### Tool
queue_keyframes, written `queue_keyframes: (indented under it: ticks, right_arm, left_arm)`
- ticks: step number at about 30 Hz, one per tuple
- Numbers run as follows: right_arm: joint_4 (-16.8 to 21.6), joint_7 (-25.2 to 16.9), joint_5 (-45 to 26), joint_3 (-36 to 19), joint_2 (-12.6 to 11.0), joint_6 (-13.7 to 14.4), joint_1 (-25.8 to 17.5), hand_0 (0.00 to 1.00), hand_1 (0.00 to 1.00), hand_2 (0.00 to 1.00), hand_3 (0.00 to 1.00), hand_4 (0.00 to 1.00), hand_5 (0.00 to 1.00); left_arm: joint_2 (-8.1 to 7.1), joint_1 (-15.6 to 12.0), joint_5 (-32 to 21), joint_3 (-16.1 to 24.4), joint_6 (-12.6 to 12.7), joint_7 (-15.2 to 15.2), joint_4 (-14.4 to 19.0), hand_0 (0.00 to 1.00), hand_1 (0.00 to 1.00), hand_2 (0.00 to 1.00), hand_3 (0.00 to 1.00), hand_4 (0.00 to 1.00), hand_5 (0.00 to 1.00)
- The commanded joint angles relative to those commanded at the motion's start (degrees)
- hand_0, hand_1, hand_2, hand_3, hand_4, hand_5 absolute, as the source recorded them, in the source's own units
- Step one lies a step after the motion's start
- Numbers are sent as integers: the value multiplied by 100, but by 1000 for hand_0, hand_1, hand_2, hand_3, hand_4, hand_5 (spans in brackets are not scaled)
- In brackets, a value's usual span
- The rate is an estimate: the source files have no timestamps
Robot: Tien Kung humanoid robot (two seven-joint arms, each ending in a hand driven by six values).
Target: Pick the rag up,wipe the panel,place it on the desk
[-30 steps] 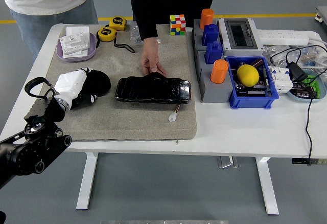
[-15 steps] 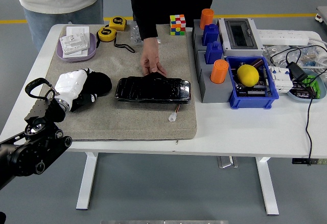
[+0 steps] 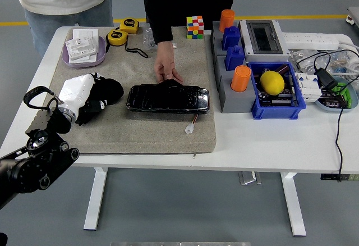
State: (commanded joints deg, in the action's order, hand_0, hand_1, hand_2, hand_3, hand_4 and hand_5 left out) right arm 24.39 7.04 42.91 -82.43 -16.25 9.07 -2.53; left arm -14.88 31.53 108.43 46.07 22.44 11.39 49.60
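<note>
1. Pickup step: the left hand (image 3: 95, 95), mid-left of frame, is on the black rag (image 3: 77, 88); whether its fingers have closed on it cannot be told.
2. Panel (image 3: 168, 98) lies centre, steadied by a person's hand (image 3: 166, 69).
3. Next: lift the rag and carry it right to the panel.

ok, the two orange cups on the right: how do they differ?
The far orange cup stands at the back of the grey holder, beside the Rubik's cube; the near orange cup stands at the front, beside the blue bin. The near one looks wider; the far one looks narrower. Both are orange, upright and untouched.
</note>
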Motion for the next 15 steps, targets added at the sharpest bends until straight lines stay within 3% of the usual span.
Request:
queue_keyframes:
  ticks: [15]
  right_arm:
    - [-3, -18, 7, -21, 15, 11, -1, 703, 476, 653, 614, 998, 684]
  left_arm:
    - [10, -30, -111, 200, 133, -103, -45, 268, 180, 393, 240, 261, 2]
